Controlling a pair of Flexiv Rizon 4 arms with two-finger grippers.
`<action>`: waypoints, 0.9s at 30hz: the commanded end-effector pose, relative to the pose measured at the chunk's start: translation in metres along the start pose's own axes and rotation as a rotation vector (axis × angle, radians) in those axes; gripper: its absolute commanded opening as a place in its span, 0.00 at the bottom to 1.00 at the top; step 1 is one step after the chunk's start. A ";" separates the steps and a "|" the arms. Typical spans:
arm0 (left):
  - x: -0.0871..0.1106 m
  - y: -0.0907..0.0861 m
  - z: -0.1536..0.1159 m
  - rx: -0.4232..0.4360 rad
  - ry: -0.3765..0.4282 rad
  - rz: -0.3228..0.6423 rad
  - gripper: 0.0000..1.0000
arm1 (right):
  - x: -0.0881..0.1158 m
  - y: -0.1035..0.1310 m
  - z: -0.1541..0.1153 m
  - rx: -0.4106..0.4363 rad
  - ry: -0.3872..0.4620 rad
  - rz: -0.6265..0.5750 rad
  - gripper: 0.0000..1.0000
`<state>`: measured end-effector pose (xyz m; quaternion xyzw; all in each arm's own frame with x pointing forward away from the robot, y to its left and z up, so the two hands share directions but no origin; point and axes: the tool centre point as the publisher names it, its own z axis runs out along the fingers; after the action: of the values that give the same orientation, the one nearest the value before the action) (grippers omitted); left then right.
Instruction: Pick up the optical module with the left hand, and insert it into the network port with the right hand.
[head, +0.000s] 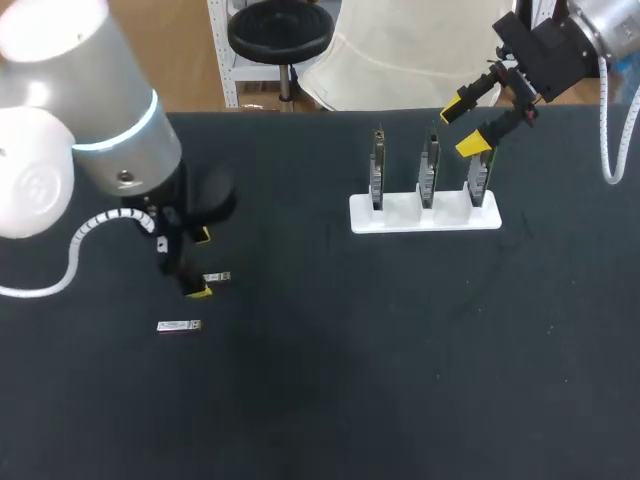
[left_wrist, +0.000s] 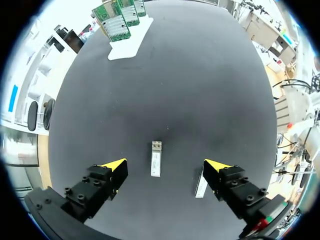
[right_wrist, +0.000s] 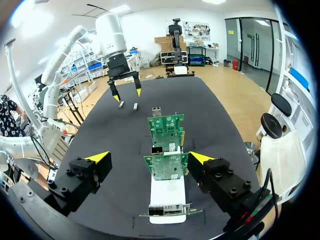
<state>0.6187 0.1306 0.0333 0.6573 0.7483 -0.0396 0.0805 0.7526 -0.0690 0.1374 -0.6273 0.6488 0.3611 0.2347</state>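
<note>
Toward the lower left of the head view, risk of a bad pick: could skew or nudge the optical module (head: 217, 277) if closing off-centre, or snag the second module (head: 179, 325), seen just beside one finger in the left wrist view. Left gripper (head: 200, 263) spread wide, holding nothing, straddling the optical module on the black table (head: 320, 400) without touching it. Upper right, right gripper (head: 463, 126) likewise parted and empty, poised over the rightmost network card (head: 480, 180) in the white holder (head: 400, 215)
</note>
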 end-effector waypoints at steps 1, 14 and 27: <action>0.005 -0.001 0.004 0.003 -0.006 0.013 1.00 | 0.000 0.000 0.000 0.000 0.001 0.000 1.00; 0.008 0.006 0.024 0.030 0.004 0.044 1.00 | 0.000 0.000 0.000 0.000 0.001 0.000 1.00; 0.006 0.007 0.035 0.056 0.013 0.050 1.00 | 0.000 0.000 0.000 0.000 0.001 0.000 1.00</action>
<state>0.6238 0.1330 0.0004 0.6763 0.7320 -0.0534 0.0622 0.7526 -0.0690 0.1374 -0.6273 0.6488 0.3611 0.2347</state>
